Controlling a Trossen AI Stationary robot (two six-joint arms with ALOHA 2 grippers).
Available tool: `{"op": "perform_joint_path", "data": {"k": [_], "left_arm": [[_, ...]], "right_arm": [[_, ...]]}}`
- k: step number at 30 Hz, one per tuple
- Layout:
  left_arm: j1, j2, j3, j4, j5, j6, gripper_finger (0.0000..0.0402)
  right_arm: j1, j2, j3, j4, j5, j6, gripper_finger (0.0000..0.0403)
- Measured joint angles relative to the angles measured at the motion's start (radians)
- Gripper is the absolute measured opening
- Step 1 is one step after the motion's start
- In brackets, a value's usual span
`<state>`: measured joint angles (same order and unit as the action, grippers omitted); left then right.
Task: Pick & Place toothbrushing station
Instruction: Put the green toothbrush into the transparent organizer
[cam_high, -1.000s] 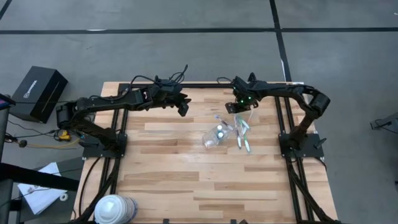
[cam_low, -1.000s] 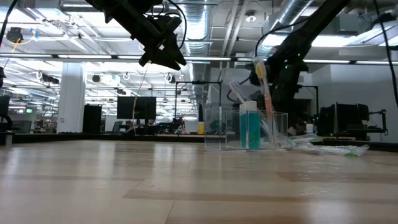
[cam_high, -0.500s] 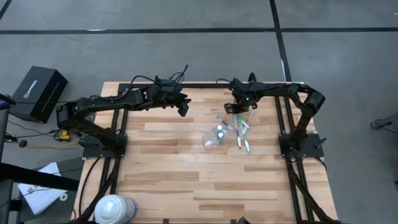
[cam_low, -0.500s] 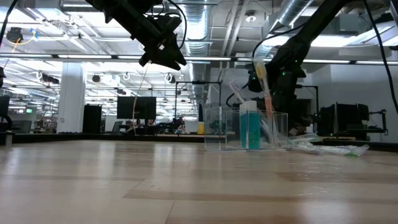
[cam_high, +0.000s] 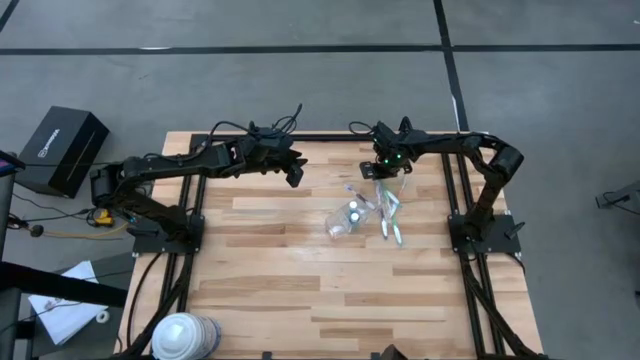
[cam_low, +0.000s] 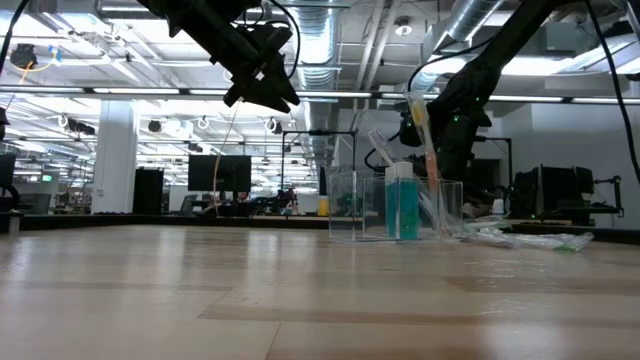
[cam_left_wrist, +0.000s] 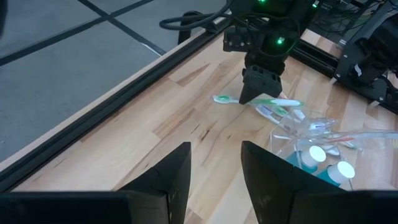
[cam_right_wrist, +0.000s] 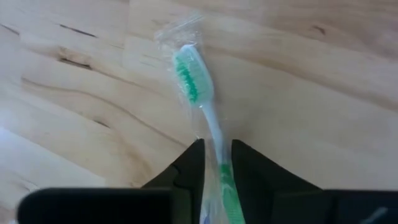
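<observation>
A green toothbrush (cam_right_wrist: 194, 78) in a clear wrapper lies flat on the wood, near the table's far right. My right gripper (cam_right_wrist: 217, 163) comes down on it, still closing on its neck. The see-through cup (cam_high: 343, 222) stands just nearer, holding blue tubes with white ends (cam_left_wrist: 317, 154) and a pink toothbrush (cam_low: 425, 140). More wrapped toothbrushes (cam_high: 393, 222) lie on the table right of the cup. My left gripper (cam_left_wrist: 215, 177) hangs open above the table's far middle, with nothing between its fingers. My right gripper has the green toothbrush's neck (cam_right_wrist: 212, 134), just behind the bristle head, between its two closing fingers. The fingers come steeply from above and lie across the brush. The brush lies flat on the table, its head (cam_left_wrist: 221, 98) sticking out past the fingers.
A big white-and-blue roll (cam_high: 185, 335) stands at the table's near left corner. A black box (cam_high: 62, 148) sits on the floor beyond the left edge. Bare wood spreads over the table's middle and near side (cam_high: 300, 290).
My right gripper has edged a little toward the table's left and down at the green toothbrush. My left arm has kept still.
</observation>
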<state>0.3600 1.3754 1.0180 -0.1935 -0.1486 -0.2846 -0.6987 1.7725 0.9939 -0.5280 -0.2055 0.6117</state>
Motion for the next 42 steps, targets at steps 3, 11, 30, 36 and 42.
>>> {"op": "perform_joint_path", "data": {"k": [3,11,30,36,42], "left_arm": [[0.001,0.000,0.000,0.000,0.000,0.000,0.0136],[0.001,0.000,0.000,0.000,0.000,0.000,0.0136],[0.001,0.000,0.000,0.000,0.000,0.026,0.0136],[0.001,0.000,0.000,0.000,0.001,0.026,0.0136],[0.001,0.000,0.000,0.000,0.002,0.054,0.0136]], "right_arm": [[0.000,0.000,0.000,0.007,0.005,0.000,0.0029],[0.000,-0.001,0.028,0.013,0.023,-0.012,0.0002],[0.102,-0.491,0.085,0.284,0.228,-0.020,0.0000],[0.332,-0.705,-0.131,0.480,0.535,0.090,0.0000],[0.549,-0.795,-0.416,0.694,0.802,0.259,0.0000]]}}
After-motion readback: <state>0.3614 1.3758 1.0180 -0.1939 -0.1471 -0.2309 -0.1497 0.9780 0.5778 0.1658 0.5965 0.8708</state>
